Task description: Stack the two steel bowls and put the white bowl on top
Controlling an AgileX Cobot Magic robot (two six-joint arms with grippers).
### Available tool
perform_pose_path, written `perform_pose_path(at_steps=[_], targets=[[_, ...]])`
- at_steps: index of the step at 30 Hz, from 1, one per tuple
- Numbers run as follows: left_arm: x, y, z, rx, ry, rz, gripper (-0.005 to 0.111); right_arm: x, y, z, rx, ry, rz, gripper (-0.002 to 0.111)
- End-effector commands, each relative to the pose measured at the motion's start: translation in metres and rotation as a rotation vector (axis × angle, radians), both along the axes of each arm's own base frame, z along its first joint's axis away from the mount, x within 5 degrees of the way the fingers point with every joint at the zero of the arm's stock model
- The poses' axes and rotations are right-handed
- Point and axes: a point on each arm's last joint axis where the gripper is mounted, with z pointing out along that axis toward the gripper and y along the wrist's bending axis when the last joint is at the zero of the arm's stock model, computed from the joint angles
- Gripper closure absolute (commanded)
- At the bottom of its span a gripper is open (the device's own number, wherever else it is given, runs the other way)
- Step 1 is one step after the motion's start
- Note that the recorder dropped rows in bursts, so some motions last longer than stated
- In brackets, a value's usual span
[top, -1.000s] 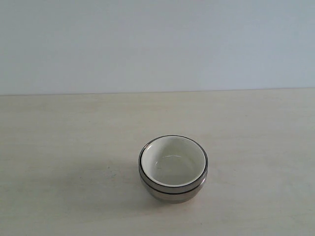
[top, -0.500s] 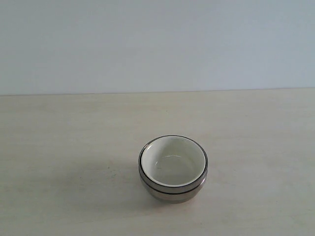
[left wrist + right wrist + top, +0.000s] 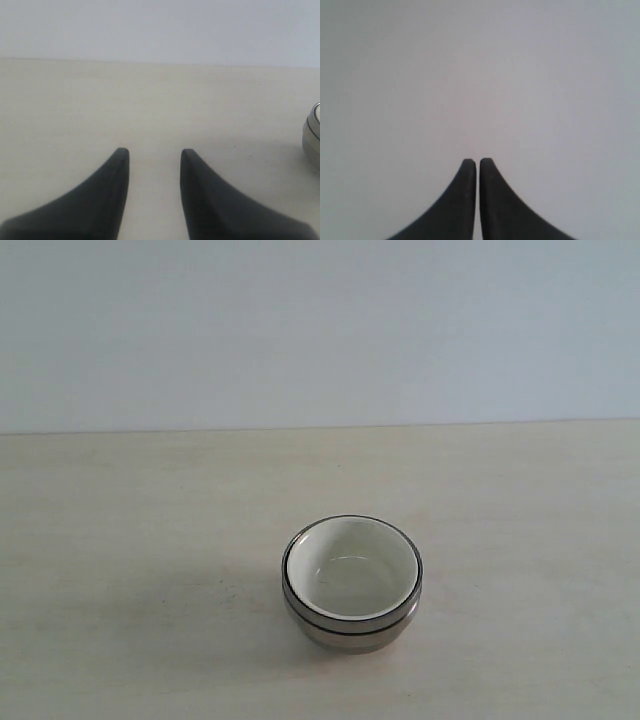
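Note:
The white bowl (image 3: 350, 575) sits nested inside the two steel bowls (image 3: 350, 628), which stand stacked on the pale table (image 3: 150, 520) near its front middle. Its white inside, the steel rims and outer wall show. Neither arm appears in the exterior view. My left gripper (image 3: 152, 152) is open over bare table, with nothing between its dark fingers; the edge of the steel stack (image 3: 313, 137) shows off to one side, well apart from it. My right gripper (image 3: 478, 161) is shut on nothing and faces a plain grey-white surface.
A pale blue-grey wall (image 3: 320, 330) rises behind the table's far edge. Light wood table surface surrounds the stack on all sides.

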Motion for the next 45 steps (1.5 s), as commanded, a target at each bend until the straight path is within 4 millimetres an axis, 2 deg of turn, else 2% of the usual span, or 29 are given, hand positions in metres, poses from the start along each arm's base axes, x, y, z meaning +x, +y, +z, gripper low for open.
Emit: perform_pose_path(at_steps=[1, 14, 38, 45], targets=[[0.0, 0.0, -0.001, 0.001, -0.006, 0.003, 0.074, 0.0, 0.0, 0.0, -0.008, -0.009, -0.01, 0.108], [0.0, 0.0, -0.001, 0.001, -0.006, 0.003, 0.074, 0.0, 0.001, -0.001, 0.031, 0.009, 0.021, 0.108], [0.0, 0.0, -0.001, 0.001, -0.006, 0.003, 0.074, 0.0, 0.001, -0.001, -0.024, 0.002, -0.008, 0.108], [0.0, 0.0, -0.001, 0.001, -0.006, 0.003, 0.074, 0.01, 0.003, -0.002, -0.029, 0.04, -0.007, 0.108]])
